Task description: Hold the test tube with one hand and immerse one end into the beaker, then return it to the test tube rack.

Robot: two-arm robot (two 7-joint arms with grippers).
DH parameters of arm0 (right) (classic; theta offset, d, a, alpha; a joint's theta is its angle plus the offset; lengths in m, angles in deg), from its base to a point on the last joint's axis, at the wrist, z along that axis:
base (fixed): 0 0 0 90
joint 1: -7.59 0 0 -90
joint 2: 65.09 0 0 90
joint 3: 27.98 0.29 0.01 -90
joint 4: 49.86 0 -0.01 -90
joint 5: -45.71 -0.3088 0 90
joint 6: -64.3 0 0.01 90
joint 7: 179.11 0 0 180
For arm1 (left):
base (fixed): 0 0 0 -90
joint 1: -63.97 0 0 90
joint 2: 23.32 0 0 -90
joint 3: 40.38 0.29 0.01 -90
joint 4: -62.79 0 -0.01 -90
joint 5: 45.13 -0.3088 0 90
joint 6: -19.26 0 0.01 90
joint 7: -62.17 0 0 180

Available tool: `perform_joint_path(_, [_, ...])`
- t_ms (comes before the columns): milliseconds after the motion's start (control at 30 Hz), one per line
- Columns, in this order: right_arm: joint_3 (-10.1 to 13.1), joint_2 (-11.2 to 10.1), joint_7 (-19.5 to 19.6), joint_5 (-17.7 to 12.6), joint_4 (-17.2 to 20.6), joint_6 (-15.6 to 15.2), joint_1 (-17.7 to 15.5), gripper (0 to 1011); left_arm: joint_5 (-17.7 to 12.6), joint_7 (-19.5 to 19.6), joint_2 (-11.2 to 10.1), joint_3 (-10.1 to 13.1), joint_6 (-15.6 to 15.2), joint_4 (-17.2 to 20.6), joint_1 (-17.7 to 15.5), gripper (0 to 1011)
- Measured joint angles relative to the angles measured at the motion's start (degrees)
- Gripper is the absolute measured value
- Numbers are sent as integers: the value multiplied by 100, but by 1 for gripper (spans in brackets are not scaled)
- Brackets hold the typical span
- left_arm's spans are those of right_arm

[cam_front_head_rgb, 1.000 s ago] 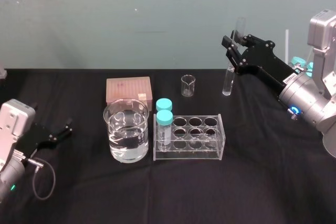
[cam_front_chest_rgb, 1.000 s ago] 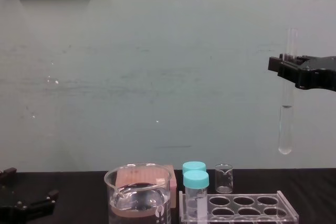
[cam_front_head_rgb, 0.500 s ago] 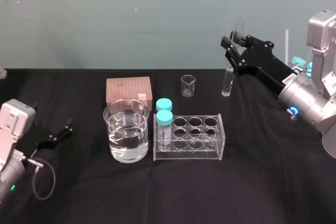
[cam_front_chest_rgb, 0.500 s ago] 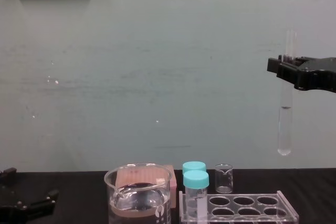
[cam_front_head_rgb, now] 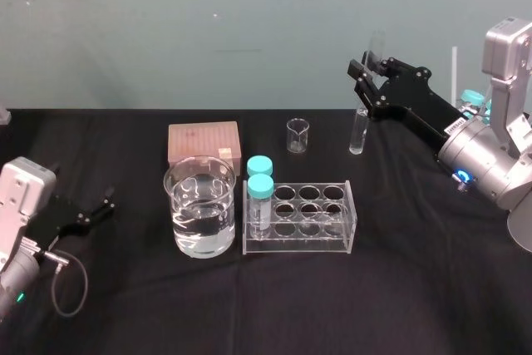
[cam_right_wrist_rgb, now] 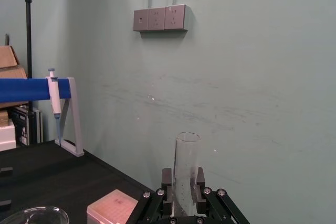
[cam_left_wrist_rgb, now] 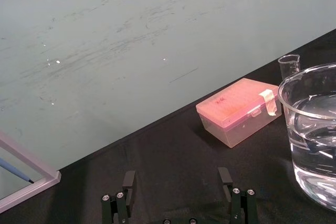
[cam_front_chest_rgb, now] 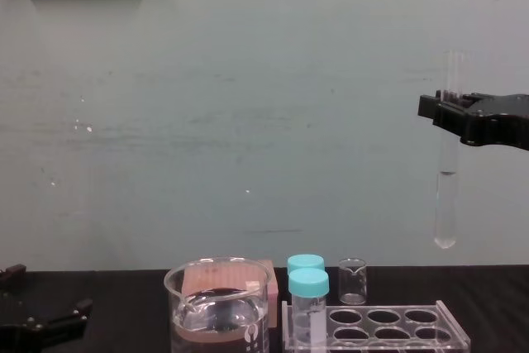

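My right gripper is shut on the upper part of the test tube, holding it upright in the air, above and to the right of the test tube rack. The tube is clear glass with a rounded bottom and a little liquid inside. The wide beaker, part full of clear water, stands just left of the rack. My left gripper rests open low at the table's left, apart from everything.
Two teal-capped vials stand in the rack's left end. A pink tip box lies behind the beaker, and a tiny beaker stands behind the rack. Black cloth covers the table. A pipette stand sits far left.
The right gripper has stayed nearly still with the test tube. The left arm has not moved.
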Motion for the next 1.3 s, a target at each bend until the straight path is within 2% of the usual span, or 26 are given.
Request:
perform_joint_path(433, [-22, 11, -7, 0, -17, -4, 14, 242, 0, 0, 0, 0, 0, 0, 0, 1000])
perform_joint_path(633, [-123, 59, -141, 16, -77, 94, 184, 242, 0, 0, 0, 0, 0, 0, 0, 1000])
perform_joint_path(900, [-432, 255, -516, 38, -311, 354, 644, 242, 0, 0, 0, 0, 0, 0, 0, 1000])
perform_joint_path(1300, [-1070, 798, -1223, -260, -906, 591, 1228, 242, 0, 0, 0, 0, 0, 0, 0, 1000])
